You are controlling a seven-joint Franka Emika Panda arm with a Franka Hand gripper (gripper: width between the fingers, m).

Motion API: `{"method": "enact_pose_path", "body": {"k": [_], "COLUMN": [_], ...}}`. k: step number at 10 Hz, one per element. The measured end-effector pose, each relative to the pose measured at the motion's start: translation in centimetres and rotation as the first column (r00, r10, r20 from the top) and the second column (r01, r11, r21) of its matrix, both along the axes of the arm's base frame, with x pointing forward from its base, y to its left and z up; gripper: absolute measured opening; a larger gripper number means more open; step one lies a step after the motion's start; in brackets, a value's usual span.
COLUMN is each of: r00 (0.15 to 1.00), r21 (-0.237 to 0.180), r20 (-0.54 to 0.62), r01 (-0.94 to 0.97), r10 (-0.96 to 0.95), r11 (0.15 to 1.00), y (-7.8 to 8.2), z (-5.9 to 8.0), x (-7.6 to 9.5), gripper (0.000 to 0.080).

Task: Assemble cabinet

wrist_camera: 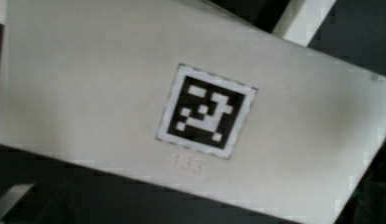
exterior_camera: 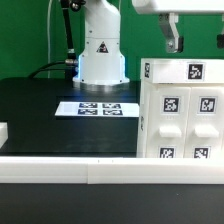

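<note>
The white cabinet [exterior_camera: 178, 110] stands close up, tags facing out so cameras can read them. The claw [exterior_camera: 174, 38] hangs above; I can't tell if it's open.

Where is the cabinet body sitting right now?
The cabinet body stands upright on the black table at the exterior view's right, directly below the gripper and to the right of the marker board.

Strong green wall [exterior_camera: 30, 35] behind, black tabletop [exterior_camera: 50, 115] under even light, white rail [exterior_camera: 60, 166] along its near edge, black cables [exterior_camera: 66, 45] hanging at the back
</note>
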State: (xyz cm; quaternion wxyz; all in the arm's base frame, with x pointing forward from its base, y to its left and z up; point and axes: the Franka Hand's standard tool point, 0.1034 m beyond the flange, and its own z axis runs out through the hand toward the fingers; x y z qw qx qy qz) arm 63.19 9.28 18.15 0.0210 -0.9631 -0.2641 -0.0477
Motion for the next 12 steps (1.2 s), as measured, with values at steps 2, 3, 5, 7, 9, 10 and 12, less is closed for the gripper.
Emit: {"method": "enact_pose_path", "body": {"k": [2,3,5,7,9,10,12], "r00": [0.993,0.982,0.929,0.847,0.756,0.69,0.603], "r21": [-0.014,-0.026,-0.053,-0.098,-0.146,-0.168,-0.2], "r20": [0.007,0.009,0.028,0.049,0.033,0.01,-0.015], "r01": [-0.116,-0.19,-0.367,-0.523,-0.643,-0.713,-0.783], "r10": [0.116,0.191,0.368,0.529,0.653,0.724,0.797], "r11": [0.993,0.981,0.929,0.847,0.752,0.681,0.589], "y": [-0.2,-0.4,-0.9,-0.6,-0.6,-0.5,-0.2], "z": [0.0,-0.1,-0.3,-0.8,-0.9,-1.1,-1.1], "x": [0.0,0.0,0.2,0.2,0.2,0.0,0.0], "gripper": [0.0797,0.0797,0.0797,0.0797,0.0797,0.0797,0.0797]}}
